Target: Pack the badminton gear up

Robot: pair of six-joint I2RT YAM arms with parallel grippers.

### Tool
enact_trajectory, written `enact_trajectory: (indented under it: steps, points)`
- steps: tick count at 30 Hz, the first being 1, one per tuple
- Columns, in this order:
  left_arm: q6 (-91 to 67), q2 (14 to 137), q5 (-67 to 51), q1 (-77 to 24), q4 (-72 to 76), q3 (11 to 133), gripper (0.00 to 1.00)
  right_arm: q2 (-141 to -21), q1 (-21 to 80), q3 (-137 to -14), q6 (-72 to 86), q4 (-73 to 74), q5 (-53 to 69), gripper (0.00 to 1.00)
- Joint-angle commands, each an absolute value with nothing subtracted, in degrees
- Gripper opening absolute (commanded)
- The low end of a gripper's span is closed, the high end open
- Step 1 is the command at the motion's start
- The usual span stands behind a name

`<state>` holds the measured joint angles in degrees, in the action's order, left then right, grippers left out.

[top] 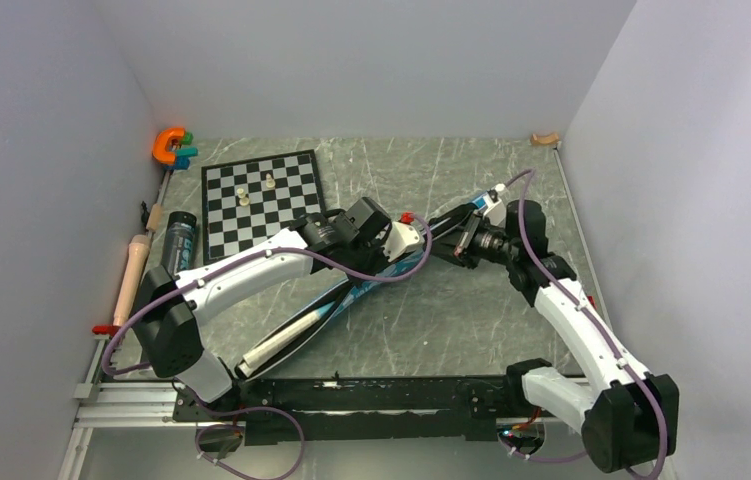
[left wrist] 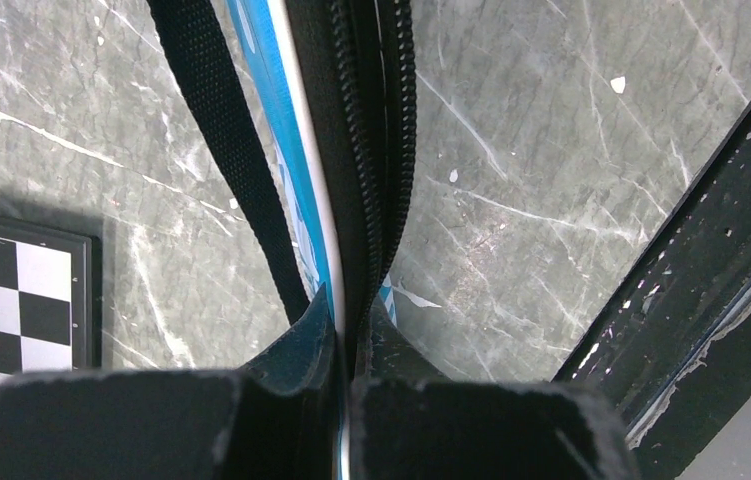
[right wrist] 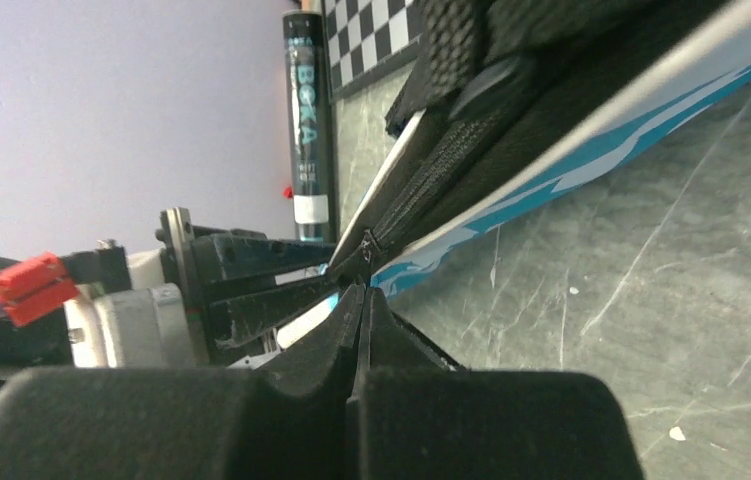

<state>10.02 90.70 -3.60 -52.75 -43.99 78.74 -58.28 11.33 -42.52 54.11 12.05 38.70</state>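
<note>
Firmly shut, left end effector (left wrist: pixel 344 350) and right end effector (right wrist: pixel 361 300) both pinch the blue bag (left wrist: pixel 286 150)

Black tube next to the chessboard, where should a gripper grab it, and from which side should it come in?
Grip the black tube around its middle, coming straight down from above with the jaws across its width. It lies flat, lengthwise along the left wall, with the chessboard close on its other side, so a sideways approach looks cramped.
</note>
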Motion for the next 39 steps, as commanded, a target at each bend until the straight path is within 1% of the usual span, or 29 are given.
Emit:
enact_trajectory:
  steps: [1, 11, 14, 16, 17, 18, 20, 22, 24, 27, 28, 30, 31, 35, 39]
  points:
    - [10.26, 90.60, -2.43, -53.09, -39.83, 81.48, 0.00, -57.06, 16.43, -40.93, 58.25, 7.20, 36.26, 0.00]
    - [8.72, 92.11, -3.58, -53.13, -40.74, 83.86, 0.00, -60.17, 28.79, -38.89, 64.03, -3.01, 30.46, 0.00]
    - [7.71, 92.54, -4.63, -53.09, -40.83, 84.32, 0.00, -61.25, 30.32, -38.57, 65.34, -5.30, 29.83, 0.00]
    - [6.94, 92.92, -5.13, -53.04, -40.91, 84.81, 0.00, -61.46, 30.30, -39.30, 64.67, -3.29, 29.57, 0.00]
    - [6.47, 93.24, -5.37, -53.05, -41.00, 85.14, 0.00, -60.79, 30.15, -39.90, 63.52, -1.80, 28.86, 0.03]
    - [5.93, 93.56, -5.63, -52.94, -41.05, 85.55, 0.00, -59.74, 29.85, -40.63, 62.39, -0.43, 27.85, 0.09]
    - [4.47, 94.36, -5.83, -52.56, -41.17, 86.77, 0.00, -56.93, 28.98, -42.51, 59.81, 5.49, 24.98, 0.26]
    - [2.54, 95.29, -5.93, -51.61, -41.42, 88.59, 0.00, -53.32, 28.53, -44.08, 57.17, 10.32, 21.24, 0.38]
    - [0.47, 96.65, -6.95, -49.47, -41.93, 91.58, 0.00, -50.07, 28.56, -45.08, 55.10, 16.40, 17.18, 0.47]
    - [-4.57, 98.32, -7.48, -46.31, -42.45, 96.00, 0.00, -46.35, 28.54, -45.65, 52.76, 22.43, 11.84, 0.54]
    - [-5.63, 98.95, -7.53, -45.41, -42.68, 97.56, 0.00, -45.60, 28.56, -45.50, 52.31, 23.63, 10.88, 0.58]
    - [-7.56, 100.41, -7.62, -43.70, -43.25, 100.56, 0.00, -44.77, 28.71, -45.48, 50.72, 25.41, 10.34, 0.73]
    - [-8.55, 101.20, -6.96, -43.26, -43.46, 101.80, 0.00, -44.88, 28.92, -45.63, 50.24, 26.50, 9.77, 0.77]
    - [-12.36, 102.75, -3.56, -42.59, -42.41, 103.77, 0.00, -45.53, 31.64, -45.94, 48.74, 26.94, 4.97, 0.81]
    - [-15.59, 103.14, -2.00, -42.48, -41.50, 103.34, 0.00, -49.88, 38.81, -49.62, 46.28, 26.50, -3.94, 0.85]
